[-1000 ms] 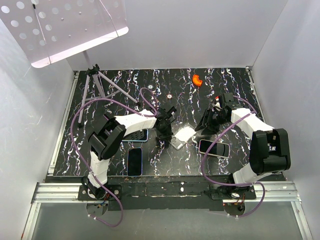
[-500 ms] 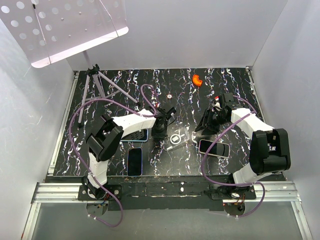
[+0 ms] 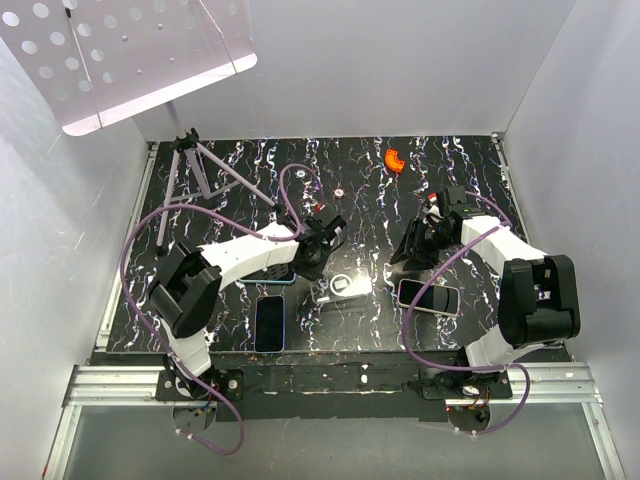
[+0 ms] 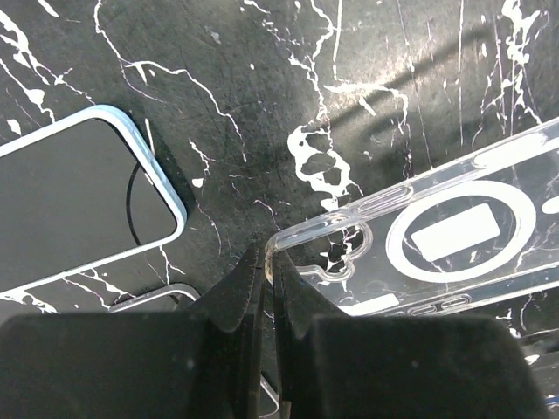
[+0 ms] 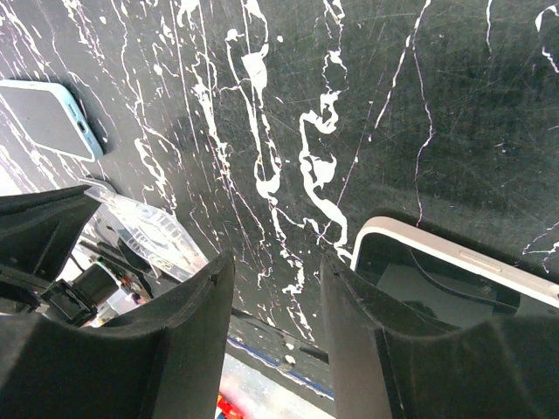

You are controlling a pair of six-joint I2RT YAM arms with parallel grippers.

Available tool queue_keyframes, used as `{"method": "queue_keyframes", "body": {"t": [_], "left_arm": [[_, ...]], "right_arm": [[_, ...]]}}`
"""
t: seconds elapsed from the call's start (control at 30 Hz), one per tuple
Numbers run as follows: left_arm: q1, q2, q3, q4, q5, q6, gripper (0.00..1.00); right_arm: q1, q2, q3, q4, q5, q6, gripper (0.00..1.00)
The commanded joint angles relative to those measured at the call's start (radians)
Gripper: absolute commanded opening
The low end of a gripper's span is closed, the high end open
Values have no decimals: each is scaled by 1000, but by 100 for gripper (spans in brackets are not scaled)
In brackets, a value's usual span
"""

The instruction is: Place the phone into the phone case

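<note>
- Top view: my left gripper (image 3: 320,258) is down at the far-left corner of the clear case (image 3: 341,287), which lies mid-table (image 3: 460,170). A light-blue phone (image 3: 277,272) sits partly under my left arm, and a dark phone (image 3: 269,323) lies nearer the bases. A white phone (image 3: 428,296) lies just in front of my right gripper (image 3: 425,242).
- Left wrist: the left gripper (image 4: 269,258) is pressed together, and the corner wall of the clear case (image 4: 445,234) runs into the seam between the fingers. I read that as a thin pinch on the rim. The light-blue phone (image 4: 79,201) lies close by on the left, apart from the case.
- Right wrist: the right gripper (image 5: 272,262) is spread with nothing between the fingers, hanging over bare table. The white phone (image 5: 454,284) is just beside my right finger. The clear case (image 5: 144,231) shows at the lower left.
- Step, as I judge it: positioning the case, since no phone is in it yet. I cannot tell which phone is meant for it.
- Next move: keep the case steady and cavity-up, then pick up a phone by its edges, line its corners up with the case and press it in.
</note>
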State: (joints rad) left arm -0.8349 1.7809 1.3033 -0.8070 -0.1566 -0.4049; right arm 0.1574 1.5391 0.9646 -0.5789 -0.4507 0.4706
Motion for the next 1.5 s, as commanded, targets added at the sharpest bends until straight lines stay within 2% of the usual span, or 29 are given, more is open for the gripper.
{"method": "queue_keyframes", "body": {"t": [0.0, 0.17, 0.2, 0.27, 0.4, 0.5, 0.8, 1.0, 1.23, 1.47], "left_arm": [[-26, -28, -6, 2, -8, 67, 0], [-46, 2, 4, 2, -1, 64, 2], [-47, 6, 4, 2, 5, 63, 8], [-49, 8, 7, 2, 12, 57, 26], [-52, -14, 7, 11, 22, 31, 68], [-50, -44, -12, 31, 22, 8, 84], [-46, -120, -68, 92, 55, -43, 98], [-18, -153, -113, 97, 63, -80, 98], [71, -228, -202, 98, 88, -161, 98], [137, -290, -277, 3, 49, -242, 98]], "right_arm": [[-4, 19, 10, 11, -25, -12, 52], [-4, 21, 2, 14, -26, -15, 52], [-2, 23, 3, 14, -25, -15, 52], [-4, 24, 3, 14, -23, -18, 52], [-4, 29, 10, 13, -25, -18, 52], [-2, 24, 10, 11, -26, -20, 52], [-2, -8, -7, 21, -28, -24, 55], [-1, -27, -23, 30, -42, -23, 58], [16, -33, -32, 33, -46, -18, 62], [48, -39, -32, 31, -40, -21, 67]]}}
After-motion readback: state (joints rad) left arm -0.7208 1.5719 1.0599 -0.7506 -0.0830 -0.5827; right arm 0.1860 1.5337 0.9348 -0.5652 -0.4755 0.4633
